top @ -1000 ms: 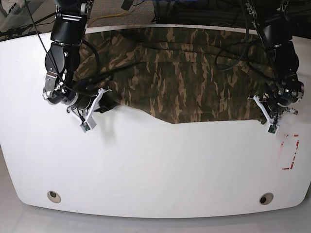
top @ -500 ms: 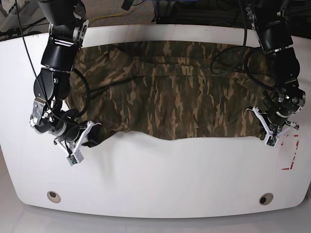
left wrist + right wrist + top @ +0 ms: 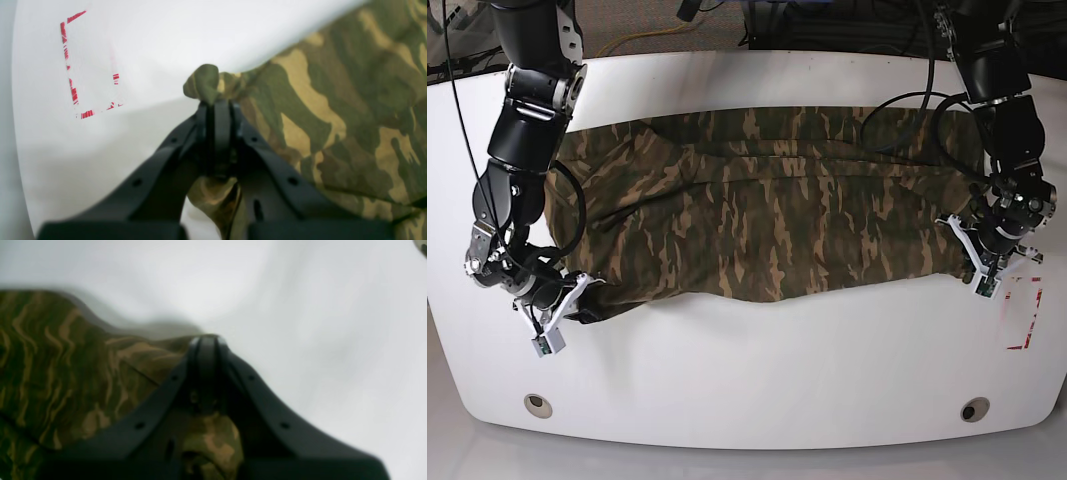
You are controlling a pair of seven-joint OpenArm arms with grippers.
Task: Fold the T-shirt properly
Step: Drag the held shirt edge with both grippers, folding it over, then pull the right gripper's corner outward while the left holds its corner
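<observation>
The camouflage T-shirt (image 3: 767, 205) lies stretched wide across the white table (image 3: 747, 370), its near edge sagging in the middle. My left gripper (image 3: 965, 250) is shut on the shirt's right corner; in the left wrist view a small bunch of T-shirt cloth (image 3: 203, 81) pokes out past the closed left gripper (image 3: 218, 106). My right gripper (image 3: 577, 297) is shut on the shirt's left corner, low on the left of the table. The right wrist view is blurred and shows T-shirt cloth (image 3: 66, 353) pinched at the right gripper (image 3: 205, 340).
A red dashed rectangle (image 3: 1024, 312) is marked on the table just right of my left gripper, also seen as the red rectangle (image 3: 80, 66) in the left wrist view. Two round holes (image 3: 538, 404) (image 3: 973, 409) sit near the table's front edge. Cables hang behind the far edge.
Both grippers have pulled the shirt's near edge toward the front of the table. The right gripper moved far toward the front and outward to the left; the shirt has slid off the table's far edge.
</observation>
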